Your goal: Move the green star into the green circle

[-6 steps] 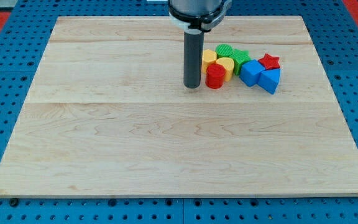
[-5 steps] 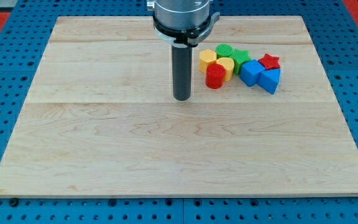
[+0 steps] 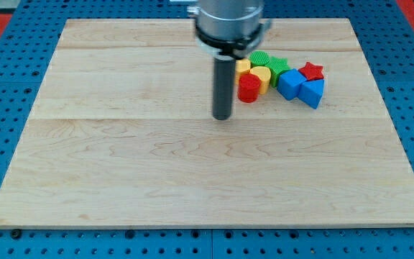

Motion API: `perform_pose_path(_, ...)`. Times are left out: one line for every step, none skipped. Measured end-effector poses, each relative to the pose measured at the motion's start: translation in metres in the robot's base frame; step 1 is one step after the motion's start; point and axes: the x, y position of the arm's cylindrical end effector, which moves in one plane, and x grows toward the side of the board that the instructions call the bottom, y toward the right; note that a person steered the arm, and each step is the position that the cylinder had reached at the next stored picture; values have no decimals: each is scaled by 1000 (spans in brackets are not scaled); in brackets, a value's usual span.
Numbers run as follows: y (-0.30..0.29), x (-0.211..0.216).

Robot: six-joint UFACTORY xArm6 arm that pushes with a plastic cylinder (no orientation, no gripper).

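The green star (image 3: 278,67) lies in a tight cluster of blocks at the view's upper right, touching the green circle (image 3: 260,58) on its left. My tip (image 3: 223,116) rests on the board to the lower left of the cluster, a short gap from the red cylinder (image 3: 248,88). The rod hides part of a yellow block (image 3: 243,67).
The cluster also holds a second yellow block (image 3: 261,75), a blue block (image 3: 290,83), a blue triangle (image 3: 312,93) and a red star (image 3: 310,70). The wooden board (image 3: 121,158) sits on a blue pegboard.
My tip swung left and downward away from the red cylinder, then came back right a little. No block has moved.
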Motion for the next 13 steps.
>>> perform_pose_path(-33,-35)
perform_pose_path(-35,-77)
perform_pose_path(-16,-97)
perform_pose_path(-12,-97)
perform_pose_path(-7,-102)
perform_pose_path(23,-132)
perform_pose_path(52,-151)
perform_pose_path(87,-152)
perform_pose_path(124,-122)
perform_pose_path(154,-91)
perform_pose_path(158,-87)
perform_pose_path(172,-64)
perform_pose_path(148,-52)
